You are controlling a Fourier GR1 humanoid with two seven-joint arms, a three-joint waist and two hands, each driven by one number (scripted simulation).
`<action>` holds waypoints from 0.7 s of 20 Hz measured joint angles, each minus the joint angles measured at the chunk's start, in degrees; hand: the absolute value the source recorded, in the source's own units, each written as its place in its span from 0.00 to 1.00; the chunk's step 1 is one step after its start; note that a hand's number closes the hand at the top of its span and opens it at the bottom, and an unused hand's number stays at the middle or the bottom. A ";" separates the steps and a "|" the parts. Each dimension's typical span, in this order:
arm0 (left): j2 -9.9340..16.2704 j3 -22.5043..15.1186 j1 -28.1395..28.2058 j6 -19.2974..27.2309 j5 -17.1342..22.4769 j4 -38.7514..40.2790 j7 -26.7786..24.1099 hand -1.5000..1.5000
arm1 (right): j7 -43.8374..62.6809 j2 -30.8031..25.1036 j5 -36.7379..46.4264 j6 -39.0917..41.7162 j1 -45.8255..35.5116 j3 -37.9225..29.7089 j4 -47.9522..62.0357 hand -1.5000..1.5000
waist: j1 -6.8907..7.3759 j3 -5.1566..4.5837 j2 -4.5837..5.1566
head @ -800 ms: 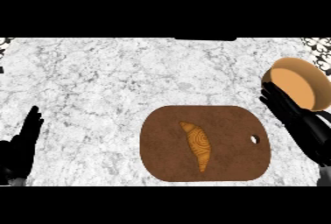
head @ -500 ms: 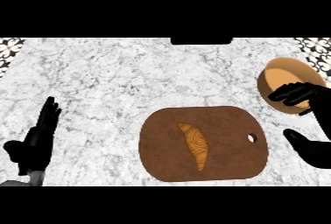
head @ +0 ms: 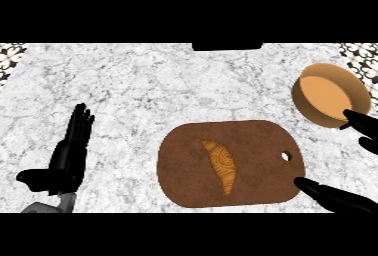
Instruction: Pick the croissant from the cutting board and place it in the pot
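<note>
A golden-brown croissant (head: 222,164) lies crosswise on the middle of a dark brown cutting board (head: 255,145) with a small hole near its right edge. An orange pot (head: 330,93) stands on the counter at the upper right, beyond the board. My right hand (head: 336,195) is open at the right edge: its thumb reaches the board's lower right corner and its fingers (head: 361,124) show just below the pot. It touches neither the croissant nor the pot. My left hand (head: 68,154) rests open at the lower left, fingers pointing up, far from the board.
The counter (head: 148,90) is white and grey marble. A dark object (head: 227,46) sits at the far edge in the middle. Patterned tiles (head: 12,51) show at both upper corners.
My left hand has moved right and further into view. My right hand has slid down and right, away from the pot, which now shows whole.
</note>
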 measured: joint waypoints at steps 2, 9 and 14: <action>-0.86 -0.66 -0.04 0.70 -0.92 -0.69 -0.01 0.50 | -5.76 1.43 3.02 -1.25 5.41 1.91 -2.46 0.00 | 0.27 -0.01 0.09; -1.99 -1.56 0.33 2.09 -2.52 -3.37 1.73 0.50 | -0.64 -0.20 22.26 -4.95 18.81 7.96 -10.63 0.00 | 0.92 -0.18 0.23; -1.98 -1.81 0.50 1.80 -3.19 -3.48 1.50 0.50 | 11.15 -3.56 37.05 -1.60 23.13 10.22 -12.10 0.00 | 1.51 -0.35 0.49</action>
